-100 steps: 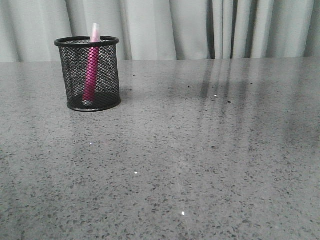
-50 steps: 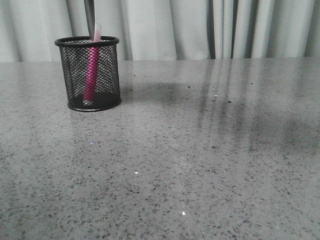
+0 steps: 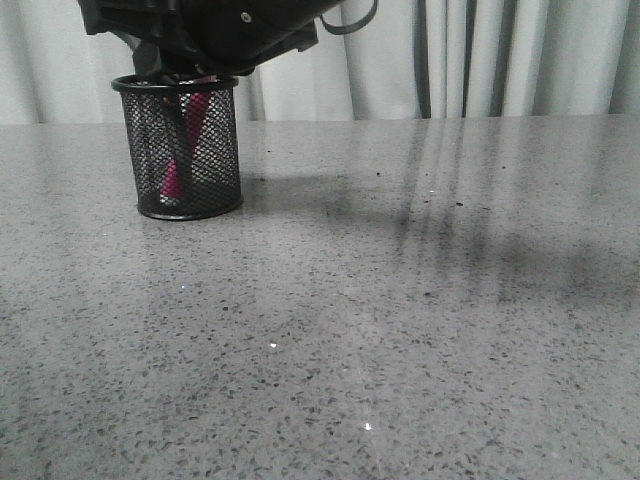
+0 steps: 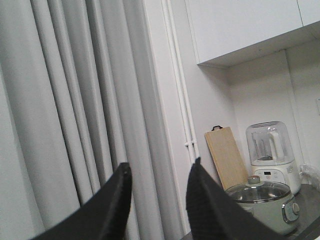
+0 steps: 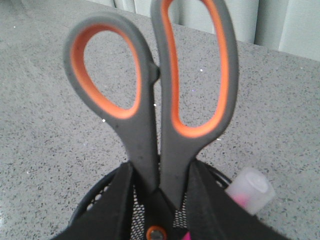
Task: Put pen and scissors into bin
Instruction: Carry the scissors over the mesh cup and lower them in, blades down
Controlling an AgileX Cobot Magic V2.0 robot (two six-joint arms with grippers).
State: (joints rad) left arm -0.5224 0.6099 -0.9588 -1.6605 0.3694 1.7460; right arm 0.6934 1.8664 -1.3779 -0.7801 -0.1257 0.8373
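The bin (image 3: pixel 215 150) is a black wire-mesh cup standing at the far left of the table. The pink pen (image 3: pixel 172 180) stands inside it. My right gripper (image 3: pixel 190 68) hangs right over the bin's rim, shut on the scissors. In the right wrist view the fingers (image 5: pixel 122 200) clamp the grey shanks of the scissors (image 5: pixel 150 130) just below the orange-lined loops. The orange pivot screw (image 5: pixel 156 233) and the blades are down inside the bin (image 5: pixel 88 204), beside the pen's pale cap (image 5: pixel 250 189). My left gripper (image 4: pixel 160 167) is open, empty and points up at the curtains.
Grey speckled tabletop (image 3: pixel 380 320) spreads in front and to the right of the bin. Grey curtains (image 3: pixel 480 60) hang behind the table's far edge. The left wrist view shows a cutting board (image 4: pixel 226 155), a pot (image 4: pixel 260 197) and a blender (image 4: pixel 270 150) off the table.
My right arm has come down into view over the bin. The scissors' blades, half a second ago just above the rim, are now inside the bin beside the pen.
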